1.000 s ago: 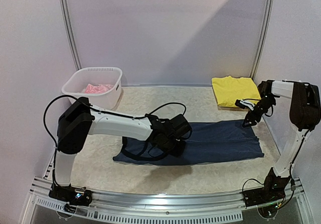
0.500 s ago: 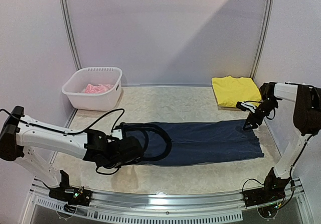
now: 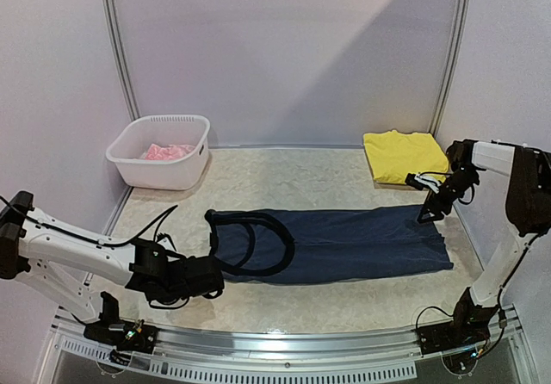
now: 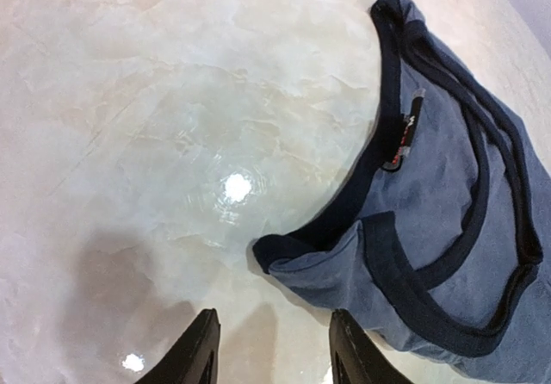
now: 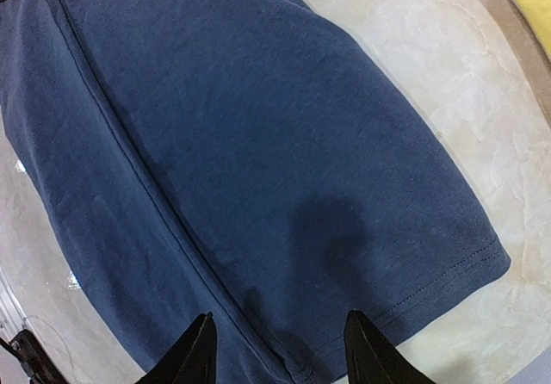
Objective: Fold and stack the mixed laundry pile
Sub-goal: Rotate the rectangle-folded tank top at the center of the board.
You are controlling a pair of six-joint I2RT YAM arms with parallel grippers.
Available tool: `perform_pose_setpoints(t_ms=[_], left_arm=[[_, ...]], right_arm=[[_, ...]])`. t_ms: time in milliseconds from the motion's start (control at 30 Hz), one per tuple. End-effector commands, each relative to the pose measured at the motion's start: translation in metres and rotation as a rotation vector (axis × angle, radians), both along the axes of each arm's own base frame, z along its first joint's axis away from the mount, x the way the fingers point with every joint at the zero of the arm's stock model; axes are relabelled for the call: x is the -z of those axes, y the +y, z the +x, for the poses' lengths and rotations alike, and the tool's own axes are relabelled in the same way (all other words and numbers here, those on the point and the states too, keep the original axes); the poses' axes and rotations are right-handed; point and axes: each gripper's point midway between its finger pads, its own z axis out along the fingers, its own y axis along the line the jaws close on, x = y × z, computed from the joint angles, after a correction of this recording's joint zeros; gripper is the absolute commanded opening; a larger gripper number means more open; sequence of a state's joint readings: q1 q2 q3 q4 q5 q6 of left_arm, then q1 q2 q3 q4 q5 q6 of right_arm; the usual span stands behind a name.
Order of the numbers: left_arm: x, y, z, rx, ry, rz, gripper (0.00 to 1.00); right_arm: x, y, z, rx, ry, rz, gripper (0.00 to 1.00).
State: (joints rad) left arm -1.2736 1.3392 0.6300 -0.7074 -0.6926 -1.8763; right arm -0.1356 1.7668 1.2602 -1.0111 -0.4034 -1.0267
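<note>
The navy tank top [image 3: 344, 244] lies flat across the middle of the table, straps at its left end; no print shows. In the left wrist view its straps and neckline [image 4: 430, 203] lie just ahead of my open, empty left gripper [image 4: 274, 349]. From above, the left gripper [image 3: 207, 279] sits low, near the strap end. My right gripper [image 3: 428, 213] hangs open over the hem's far right corner; the right wrist view shows the navy cloth [image 5: 258, 160] under the gripper [image 5: 277, 349]. A folded yellow garment [image 3: 403, 155] lies at the back right. A pink garment [image 3: 166, 151] lies in the basket.
The white slotted basket [image 3: 164, 171] stands at the back left. Side walls and two upright metal poles close in the table. Left arm cables loop over the table near the tank top's straps.
My left gripper has let go of the strap end and drawn back left and toward the front edge. The tank top was already spread flat and has hardly changed, except at its left end. The right gripper barely moved.
</note>
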Motion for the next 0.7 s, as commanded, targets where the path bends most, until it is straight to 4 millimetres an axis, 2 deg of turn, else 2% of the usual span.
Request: perform_pose_setpoints(t_ms=[0,100,333,533,600,667], left_arm=[[0.004,-0.003,0.009,-0.054,-0.016,-0.106,0.43],[0.012,-0.005,0.009,-0.067,-0.011,-0.161,0.43],[0.017,-0.028,0.022,-0.011,-0.006,-0.212,0.43],[0.025,-0.030,0.027,-0.029,0.030,-0.215,0.41],[0.029,-0.026,0.027,-0.047,0.042,-0.217,0.32],[0.033,-0.021,0.026,-0.062,0.056,-0.204,0.19]], right_arm=[[-0.009,0.006,-0.007,-0.022,-0.012,0.011,0.51],[-0.009,0.006,-0.008,-0.025,-0.008,0.008,0.51],[-0.008,0.008,-0.008,-0.028,-0.002,0.008,0.51],[-0.007,0.009,-0.010,-0.033,0.007,0.004,0.51],[-0.007,0.009,-0.010,-0.033,0.007,0.004,0.51],[-0.006,0.010,-0.011,-0.033,0.012,0.004,0.51]])
